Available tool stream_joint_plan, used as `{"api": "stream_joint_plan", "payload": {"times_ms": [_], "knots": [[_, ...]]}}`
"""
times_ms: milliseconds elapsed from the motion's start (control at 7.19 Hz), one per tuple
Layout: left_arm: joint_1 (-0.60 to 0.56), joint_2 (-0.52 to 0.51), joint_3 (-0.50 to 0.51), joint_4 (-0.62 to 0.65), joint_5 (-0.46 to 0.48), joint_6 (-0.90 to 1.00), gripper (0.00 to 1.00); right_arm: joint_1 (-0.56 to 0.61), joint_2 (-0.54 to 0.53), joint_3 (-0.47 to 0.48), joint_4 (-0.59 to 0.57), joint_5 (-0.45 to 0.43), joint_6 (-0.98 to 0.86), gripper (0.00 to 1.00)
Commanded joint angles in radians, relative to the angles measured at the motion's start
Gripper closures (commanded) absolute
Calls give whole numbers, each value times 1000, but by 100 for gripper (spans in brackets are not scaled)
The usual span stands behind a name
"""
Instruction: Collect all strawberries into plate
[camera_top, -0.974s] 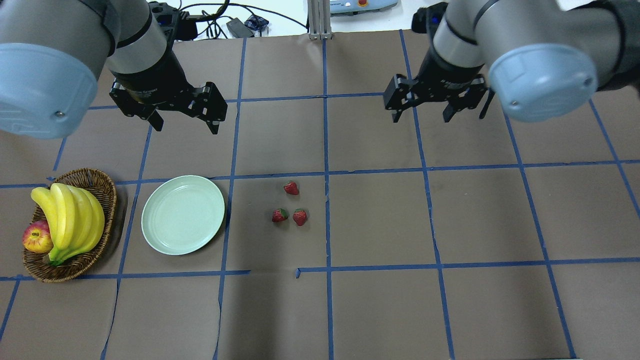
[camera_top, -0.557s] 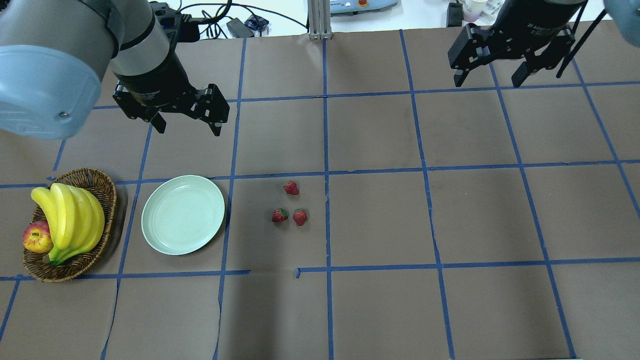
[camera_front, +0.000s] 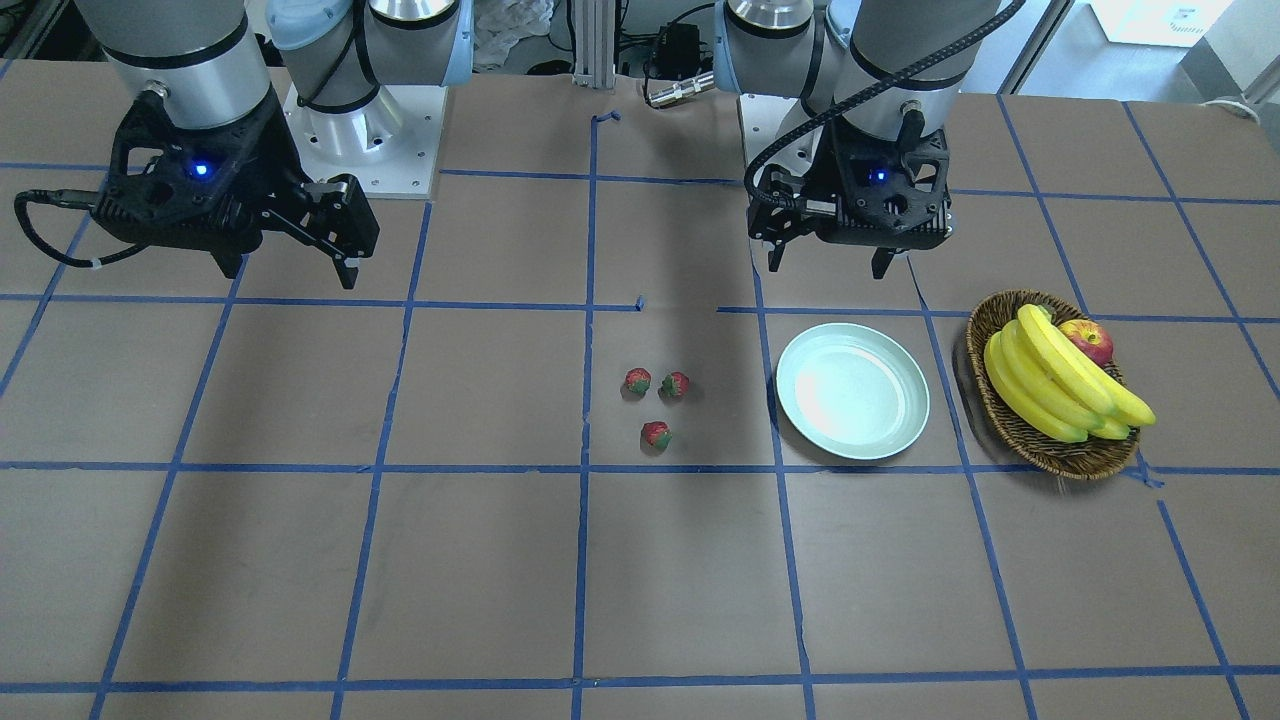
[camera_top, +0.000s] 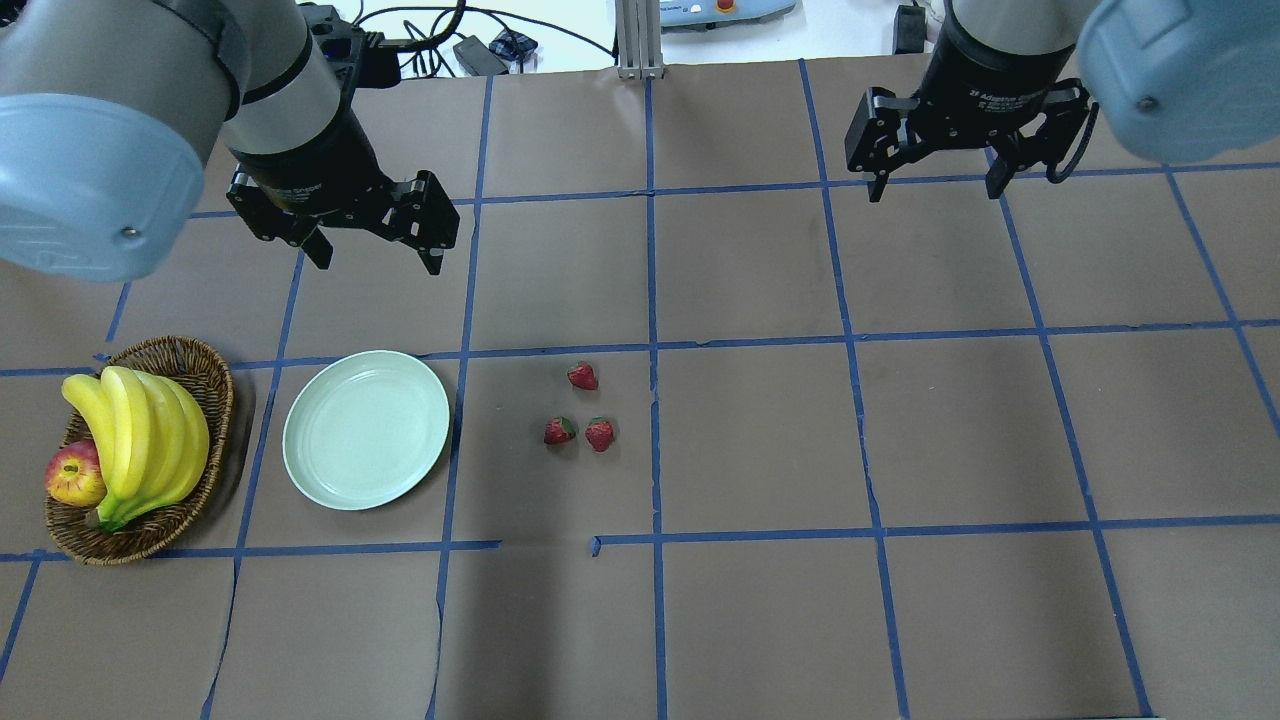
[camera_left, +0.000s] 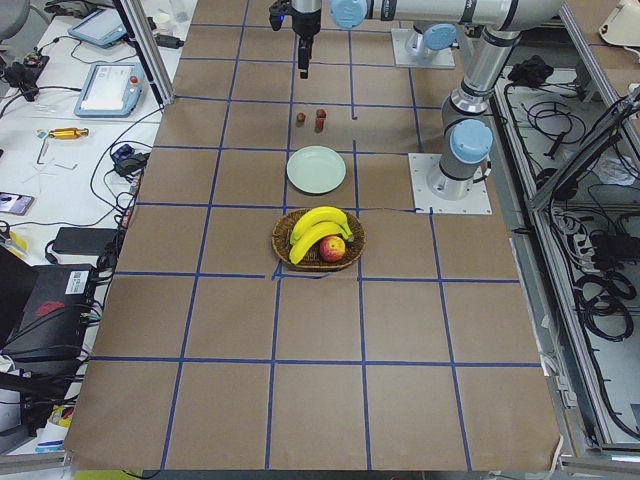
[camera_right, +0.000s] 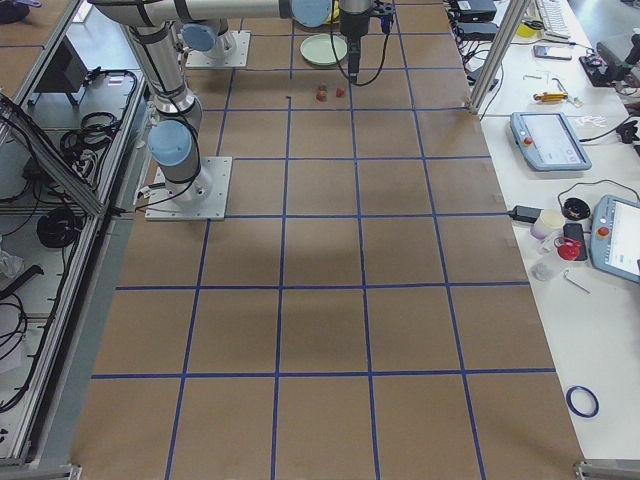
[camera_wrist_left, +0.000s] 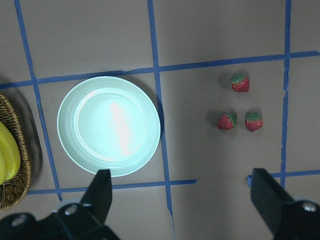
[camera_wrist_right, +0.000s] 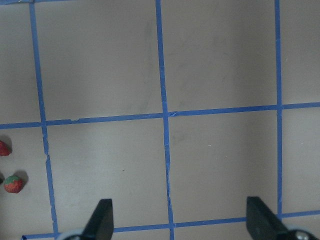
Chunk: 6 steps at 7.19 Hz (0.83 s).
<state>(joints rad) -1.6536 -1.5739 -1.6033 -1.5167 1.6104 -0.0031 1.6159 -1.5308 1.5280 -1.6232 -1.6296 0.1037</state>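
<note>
Three small red strawberries with green leafy tops (camera_top: 600, 434) lie clustered on the brown paper-covered surface (camera_top: 760, 440), near the round pale mint-green glossy plate (camera_top: 366, 430) but apart from it. Left claw (camera_top: 377, 258) hangs above the surface beyond the plate, jaws spread, gripping nothing. Right claw (camera_top: 938, 190) hangs well apart from the berries, jaws likewise spread.

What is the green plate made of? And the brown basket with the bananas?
The plate looks like smooth, glossy plastic, or maybe glazed ceramic: light glares off it. The basket looks like woven wicker: brown strands cross along its rim.
</note>
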Motion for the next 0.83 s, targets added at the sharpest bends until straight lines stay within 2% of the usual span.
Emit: {"api": "stream_joint_plan", "payload": {"times_ms": [0,278,557,696], "knots": [[0,-9,0,6,-3,-1,0,2,1,14,-12,2,17,0],[-14,-81,-10,51,-47,-87,0,2,1,14,-11,3,17,0],[-41,-168,-103,229,-148,-171,0,2,1,12,-11,4,17,0],[-63,-210,-163,350,-142,-185,2,7,3,12,-7,7,4,0]]}}
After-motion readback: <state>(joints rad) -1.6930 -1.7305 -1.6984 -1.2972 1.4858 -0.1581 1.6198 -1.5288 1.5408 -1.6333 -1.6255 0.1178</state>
